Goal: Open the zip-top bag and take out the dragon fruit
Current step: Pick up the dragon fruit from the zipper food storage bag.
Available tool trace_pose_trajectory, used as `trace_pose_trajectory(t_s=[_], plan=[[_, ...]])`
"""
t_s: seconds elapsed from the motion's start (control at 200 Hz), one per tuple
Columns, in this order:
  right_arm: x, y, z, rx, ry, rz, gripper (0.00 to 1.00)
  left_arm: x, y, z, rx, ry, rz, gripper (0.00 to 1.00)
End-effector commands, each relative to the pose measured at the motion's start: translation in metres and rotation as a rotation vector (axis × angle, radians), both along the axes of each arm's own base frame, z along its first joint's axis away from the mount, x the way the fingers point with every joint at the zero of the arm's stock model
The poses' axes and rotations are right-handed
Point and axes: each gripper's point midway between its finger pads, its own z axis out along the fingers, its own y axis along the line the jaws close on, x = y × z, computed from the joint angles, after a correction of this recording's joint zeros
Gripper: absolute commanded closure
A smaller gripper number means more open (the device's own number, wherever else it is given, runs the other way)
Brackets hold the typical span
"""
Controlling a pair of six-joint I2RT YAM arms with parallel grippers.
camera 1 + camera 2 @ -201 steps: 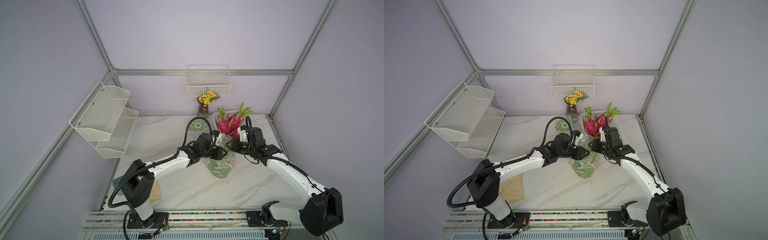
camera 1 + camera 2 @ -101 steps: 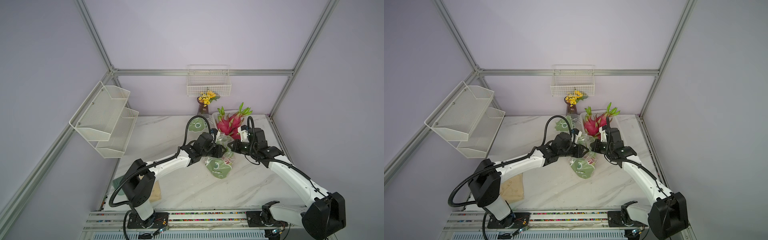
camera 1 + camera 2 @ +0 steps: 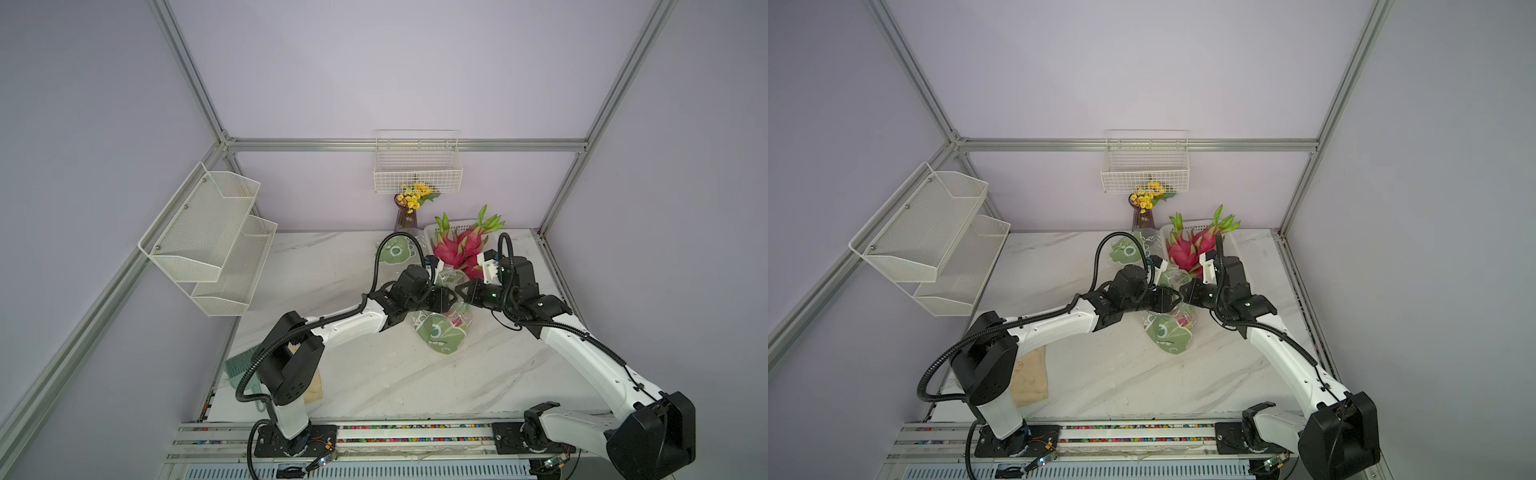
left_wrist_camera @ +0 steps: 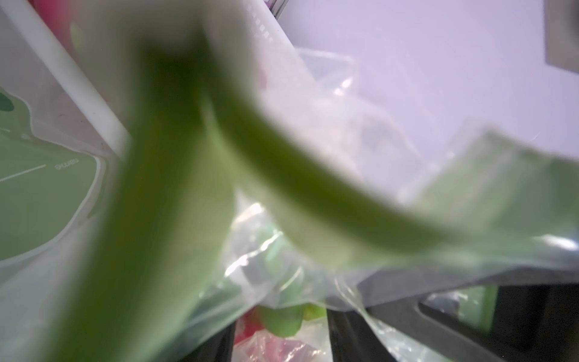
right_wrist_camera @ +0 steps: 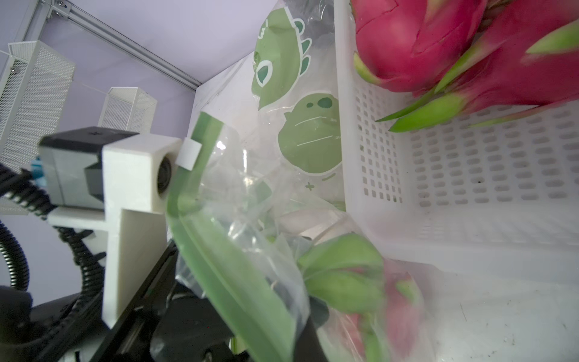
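**Mia:** What is the biggest thing that could get bumped?

**Ben:** The white basket (image 3: 455, 225) at the back of the table (image 3: 374, 374). Three pink fruits (image 3: 457, 249) lie in it. The zip-top bag (image 3: 440, 332) is just beside its front wall. If the arms tug that way, the basket could get shoved.

**Mia:** And the bag?

**Ben:** It is thin, clear and slippery. Both arms meet at its top end. If they pull too hard, I think the whole bag could lift up instead of opening wider.

**Mia:** Where is the dragon fruit (image 5: 398, 313)?

**Ben:** Inside the bag, near the two grippers, close to the basket corner. Its green leaf tips point toward the bag's mouth. They could snag on the plastic on the way out.

**Mia:** Is the mouth open?

**Ben:** The green zip edge (image 5: 200, 175) looks split into two strips, so I think so. The white slider (image 5: 188, 153) sits at one end.

**Mia:** Who holds it?

**Ben:** The right gripper (image 3: 460, 290) is squeezed all the way closed, and it looks pinched on that green edge. Such a thin edge could slide out.

**Mia:** And the left gripper (image 3: 444, 298)?

**Ben:** I cannot tell how wide its fingers are, or if they hold anything. A green strip covers its camera, so it may reach in blind.
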Motion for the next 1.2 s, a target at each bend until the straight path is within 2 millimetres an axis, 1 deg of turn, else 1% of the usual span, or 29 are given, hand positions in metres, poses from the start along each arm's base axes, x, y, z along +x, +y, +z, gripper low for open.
trace_pose_trajectory(t_s=[0.0,0.11,0.15,0.225,0.265,0.325,0.41,0.545,0.725,0.785,0.925,1.06,1.08,1.13,1.135,1.145,1.19], plan=[[-0.005,0.005,0.016,0.051,-0.049,0.027,1.0,0.011,-0.007,0.018,-0.052,-0.097,-0.007,0.56],[-0.006,0.005,0.022,0.058,-0.06,0.026,1.0,0.011,-0.008,0.018,-0.051,-0.101,-0.012,0.66],[-0.007,0.004,0.024,0.059,-0.062,0.023,1.0,0.01,-0.008,0.019,-0.054,-0.103,-0.013,0.73],[-0.007,0.002,0.028,0.062,-0.068,0.011,1.0,0.008,-0.005,0.026,-0.064,-0.119,-0.012,0.88],[-0.007,0.001,0.031,0.063,-0.074,0.0,1.0,0.006,-0.003,0.032,-0.066,-0.131,-0.013,0.94],[-0.007,-0.002,0.034,0.064,-0.078,-0.017,1.0,0.004,0.002,0.04,-0.064,-0.145,-0.007,1.0],[-0.006,-0.006,0.039,0.065,-0.087,-0.044,1.0,-0.001,0.011,0.052,-0.062,-0.158,0.005,1.0],[-0.005,-0.01,0.042,0.068,-0.092,-0.077,1.0,-0.013,0.021,0.065,-0.061,-0.156,0.003,1.0],[-0.004,-0.013,0.041,0.067,-0.086,-0.094,1.0,-0.029,0.031,0.087,-0.064,-0.154,-0.005,1.0],[-0.005,-0.012,0.042,0.067,-0.091,-0.089,0.97,-0.032,0.034,0.095,-0.067,-0.153,-0.005,1.0],[-0.005,-0.013,0.041,0.058,-0.1,-0.083,0.94,-0.04,0.041,0.124,-0.109,-0.169,-0.004,1.0],[-0.007,-0.012,0.04,0.051,-0.11,-0.07,0.88,-0.046,0.044,0.152,-0.134,-0.19,-0.015,1.0],[-0.007,-0.013,0.04,0.05,-0.112,-0.073,0.87,-0.047,0.045,0.155,-0.133,-0.195,-0.015,1.0],[-0.008,-0.015,0.039,0.044,-0.112,-0.084,0.86,-0.044,0.048,0.154,-0.118,-0.193,-0.001,1.0],[-0.007,-0.015,0.039,0.043,-0.112,-0.085,0.86,-0.047,0.051,0.162,-0.129,-0.205,0.001,1.0],[-0.007,-0.015,0.038,0.043,-0.112,-0.086,0.86,-0.05,0.054,0.169,-0.139,-0.216,0.003,1.0],[-0.008,-0.016,0.037,0.04,-0.112,-0.086,0.86,-0.052,0.058,0.176,-0.149,-0.232,0.009,1.0]])
